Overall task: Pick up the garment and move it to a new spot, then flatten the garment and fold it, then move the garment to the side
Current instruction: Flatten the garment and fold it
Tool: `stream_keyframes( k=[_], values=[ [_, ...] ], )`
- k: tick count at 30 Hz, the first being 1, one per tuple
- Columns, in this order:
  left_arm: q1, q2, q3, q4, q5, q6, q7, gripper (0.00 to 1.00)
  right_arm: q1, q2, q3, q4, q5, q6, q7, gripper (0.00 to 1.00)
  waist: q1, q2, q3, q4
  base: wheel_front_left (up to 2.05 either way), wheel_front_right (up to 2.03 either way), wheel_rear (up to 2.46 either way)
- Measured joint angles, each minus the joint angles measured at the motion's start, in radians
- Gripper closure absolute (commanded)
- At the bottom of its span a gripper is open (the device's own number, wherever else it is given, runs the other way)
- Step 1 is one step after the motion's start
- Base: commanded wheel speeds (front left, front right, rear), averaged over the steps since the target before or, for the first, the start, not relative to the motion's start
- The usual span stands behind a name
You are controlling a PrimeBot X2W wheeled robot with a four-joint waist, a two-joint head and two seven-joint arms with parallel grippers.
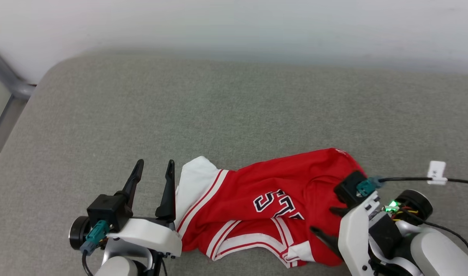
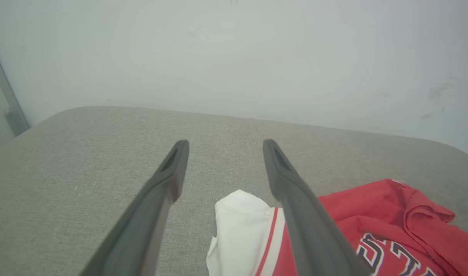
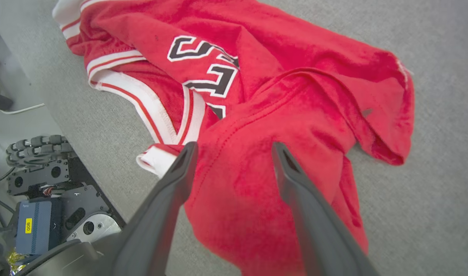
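The right gripper (image 1: 321, 219) is spread, its fingers straddling a bunched red fold at the 4 o'clock end of the red Bulls jersey (image 1: 256, 180). The left gripper (image 1: 155, 163), also spread and empty, sits just beside the jersey's white sleeve (image 1: 193, 180), at its 9 o'clock. The jersey lies crumpled at the grey cushion's (image 1: 218, 107) 6 o'clock edge. The pick-up looks unstarted. Next, I judge, the right fingers close on that fold while the left stays open beside the sleeve.

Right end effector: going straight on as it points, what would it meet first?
The jersey: the open right end effector points at its red cloth, likely close, though depth is unclear.
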Motion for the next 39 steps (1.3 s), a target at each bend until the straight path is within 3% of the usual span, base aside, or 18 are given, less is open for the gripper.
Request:
stream_keyframes(
  k=[6,7,8,9,15,21,31,39],
  values=[
    [-0.015,-0.025,0.005,0.013,0.012,-0.014,-0.001,0.00,-0.062,-0.043,0.078,0.084,0.044,0.000,0.067,0.00,0.0001,0.0000,0.041,0.027,0.00,0.00,0.00],
    [-0.016,-0.028,0.008,0.015,0.014,-0.016,-0.001,0.00,-0.067,-0.046,0.082,0.091,0.050,0.000,0.072,0.27,0.0000,0.0000,0.047,0.029,0.00,0.00,0.00],
    [-0.017,-0.031,0.011,0.016,0.016,-0.020,-0.002,0.00,-0.070,-0.049,0.082,0.095,0.053,0.000,0.071,0.71,0.0000,0.0000,0.052,0.031,0.00,0.00,0.00],
    [-0.017,-0.033,0.015,0.018,0.020,-0.021,-0.002,0.00,-0.072,-0.052,0.082,0.096,0.058,0.000,0.071,1.00,0.0001,0.0000,0.055,0.031,0.00,0.00,0.00],
    [-0.019,-0.043,0.040,0.020,0.039,-0.030,-0.002,0.00,-0.096,-0.063,0.037,0.082,0.057,0.000,0.051,1.00,0.0001,0.0000,0.058,0.016,0.00,0.00,0.00],
    [-0.016,-0.049,0.051,0.024,0.054,-0.040,-0.003,0.00,-0.128,-0.064,-0.092,0.079,0.027,0.000,0.001,1.00,0.0000,0.0000,0.049,-0.006,0.00,0.00,0.00],
    [-0.040,-0.050,0.055,0.009,0.074,-0.058,-0.004,0.00,-0.242,-0.070,-0.316,0.235,-0.010,0.000,-0.090,1.00,0.0001,0.0000,0.107,-0.016,0.00,0.00,0.00],
    [-0.087,-0.052,0.062,-0.002,0.090,-0.075,-0.004,0.00,-0.399,-0.084,-0.429,0.381,-0.038,0.000,-0.223,1.00,0.0001,0.0000,0.193,-0.005,0.00,0.00,0.00]
  ],
)
